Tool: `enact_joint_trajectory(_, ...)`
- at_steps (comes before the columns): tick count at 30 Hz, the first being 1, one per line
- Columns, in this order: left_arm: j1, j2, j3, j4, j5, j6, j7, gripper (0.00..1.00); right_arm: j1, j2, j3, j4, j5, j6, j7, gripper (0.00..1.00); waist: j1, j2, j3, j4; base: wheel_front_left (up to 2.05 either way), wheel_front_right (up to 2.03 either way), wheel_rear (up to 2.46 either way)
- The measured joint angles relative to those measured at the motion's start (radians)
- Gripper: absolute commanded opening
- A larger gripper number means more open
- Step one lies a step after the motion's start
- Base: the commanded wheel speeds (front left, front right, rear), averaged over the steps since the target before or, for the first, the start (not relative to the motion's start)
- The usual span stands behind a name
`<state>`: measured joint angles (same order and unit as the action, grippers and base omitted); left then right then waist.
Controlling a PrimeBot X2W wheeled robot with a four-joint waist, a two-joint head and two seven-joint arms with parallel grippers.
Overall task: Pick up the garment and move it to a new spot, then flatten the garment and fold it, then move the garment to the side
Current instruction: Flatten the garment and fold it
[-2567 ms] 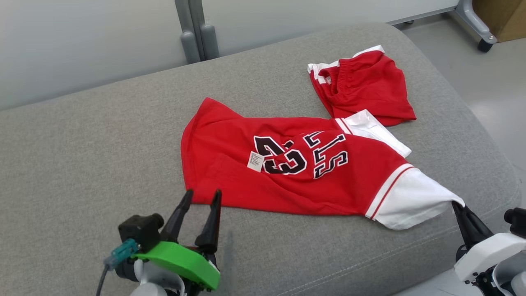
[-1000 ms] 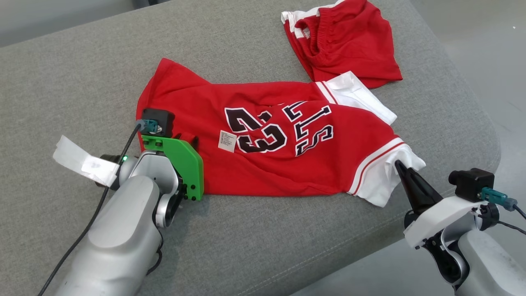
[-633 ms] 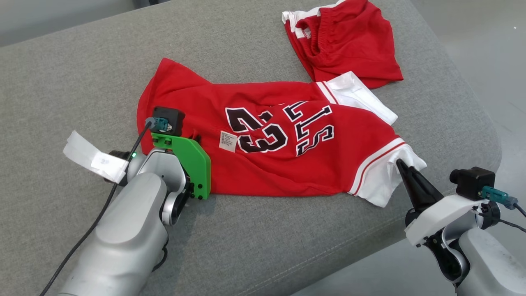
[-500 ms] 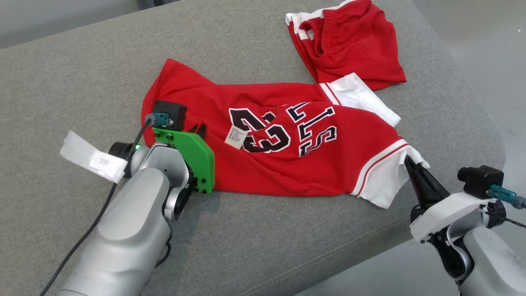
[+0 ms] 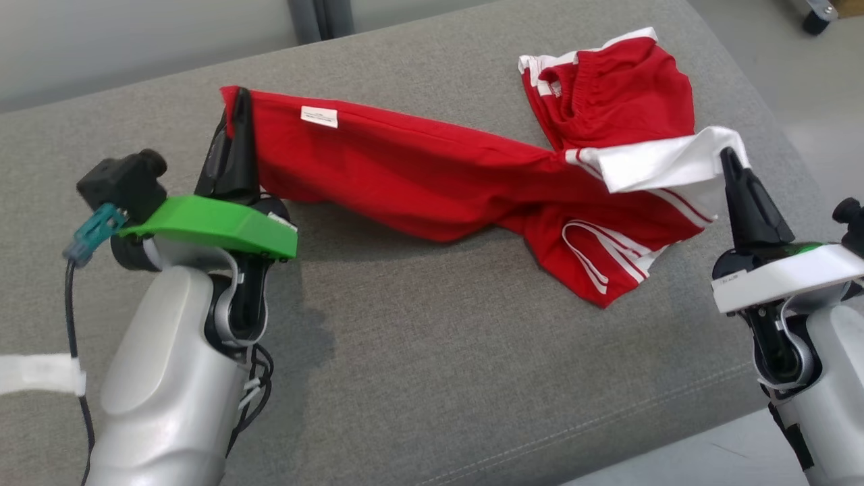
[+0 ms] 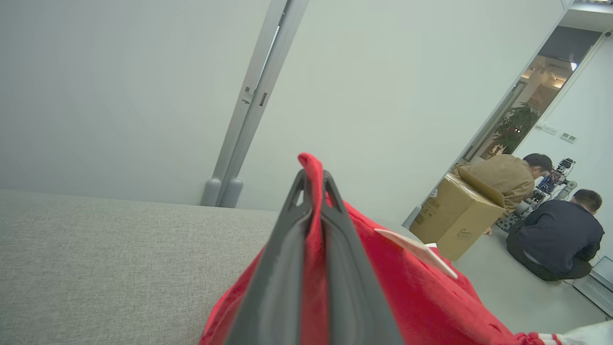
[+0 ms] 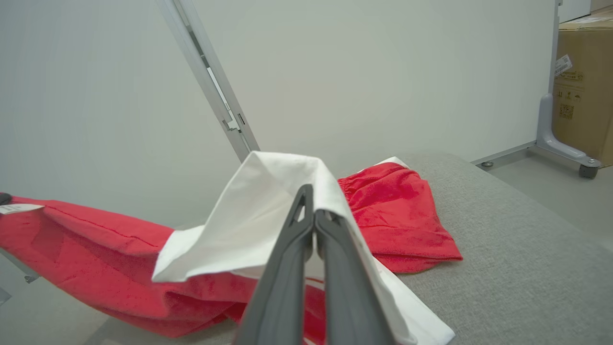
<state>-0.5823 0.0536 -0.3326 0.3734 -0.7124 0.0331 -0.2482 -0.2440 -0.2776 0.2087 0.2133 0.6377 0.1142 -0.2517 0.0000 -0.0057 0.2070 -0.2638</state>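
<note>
The red garment [image 5: 418,175] hangs stretched between the two grippers above the grey couch [image 5: 418,351]. The left gripper [image 5: 240,101] is clamped on one red end of it, toward the far left part of the couch. A strip of red cloth is pinched between its two dark fingers [image 5: 233,155] (the left wrist view shows the cloth running right up to their tips). The right gripper [image 5: 729,158] is clamped on the white sleeve [image 5: 661,165] near the couch's right edge, with the white cloth folded over its fingertips. Between them the garment sags in a twisted band, and its lower, white-striped part appears to rest on the couch toward the right edge. A small white tag [image 5: 318,116] shows on the cloth near the left gripper. A pair of red shorts [image 5: 628,94] lies at the far right corner, partly behind the raised sleeve.
</note>
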Motion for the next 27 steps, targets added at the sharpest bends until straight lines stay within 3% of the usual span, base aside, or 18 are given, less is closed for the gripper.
enact_joint_trajectory(3, 0.063, 0.004, 0.046, -0.042, -0.025, -0.011, -0.061, 0.00, -0.018, -0.002, -0.028, -0.061, 0.009, 0.000, 0.000, 0.00, 0.0000, 0.0000, -0.027, 0.022, 0.00, 0.00, 0.00)
enact_joint_trajectory(12, 0.185, 0.037, 0.156, -0.258, -0.039, -0.033, -0.016, 0.00, -0.053, 0.007, -0.105, -0.298, 0.009, 0.009, -0.003, 0.00, 0.0000, 0.0000, -0.127, 0.084, 0.00, 0.00, 0.00)
enact_joint_trajectory(18, 0.216, 0.078, 0.303, -0.585, 0.024, -0.031, -0.012, 0.00, -0.053, 0.015, -0.137, -0.536, 0.009, 0.009, -0.003, 0.00, 0.0000, 0.0000, -0.207, 0.112, 0.00, 0.00, 0.00)
enact_joint_trajectory(22, 0.225, 0.097, 0.276, -0.691, 0.041, -0.031, -0.012, 0.00, -0.053, -0.005, -0.137, -0.637, 0.029, 0.009, -0.004, 0.00, -0.0001, 0.0000, -0.236, 0.120, 0.00, 0.00, 0.00)
enact_joint_trajectory(27, 0.273, 0.116, 0.224, -0.706, 0.036, -0.028, 0.032, 0.00, -0.049, -0.012, -0.094, -0.654, 0.063, 0.009, 0.009, 0.00, -0.0001, 0.0000, -0.236, 0.128, 0.00, 0.00, 0.00)
